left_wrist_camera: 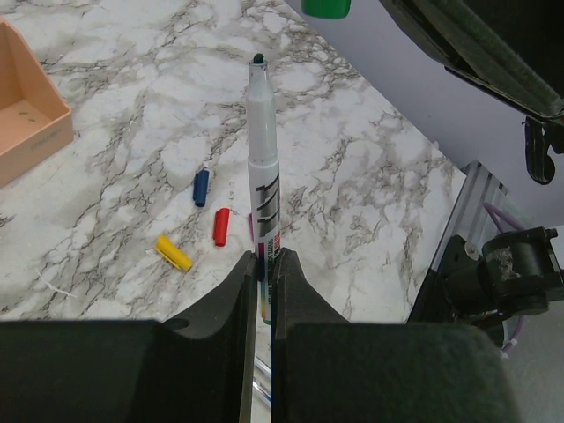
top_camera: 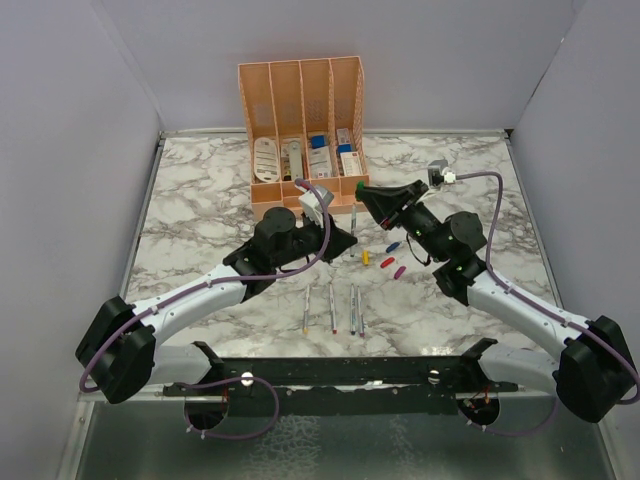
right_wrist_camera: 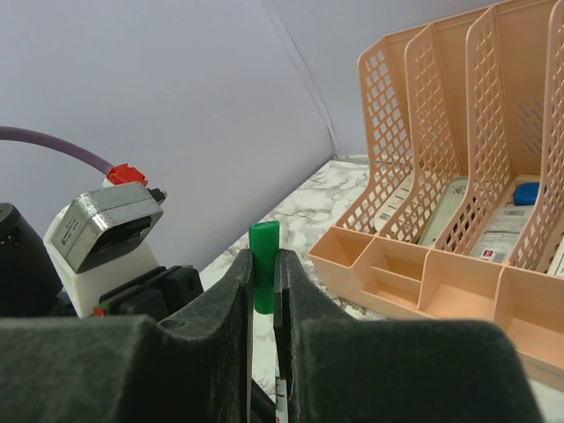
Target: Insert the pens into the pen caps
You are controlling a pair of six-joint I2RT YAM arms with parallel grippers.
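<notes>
Four pens (top_camera: 331,308) lie parallel on the desk (top_camera: 200,210) near the arm bases. Four loose caps (left_wrist_camera: 220,226), yellow, blue, red and magenta, lie beyond them, in front of the peach organizer (top_camera: 300,90). Both arms angle inward. Left tool (left_wrist_camera: 264,264) clamps a fifth pen (left_wrist_camera: 263,167), tip outward; right tool (right_wrist_camera: 263,273) pinches the green cap (right_wrist_camera: 263,240) near that tip, not touching.

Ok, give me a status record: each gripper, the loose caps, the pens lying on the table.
left gripper: shut on a pen, tip pointing outward
right gripper: shut on the green cap
pen and green cap: apart, not joined
loose caps: yellow cap, blue cap, red cap, magenta cap, on the table
lying pens: four, side by side near the arm bases
</notes>
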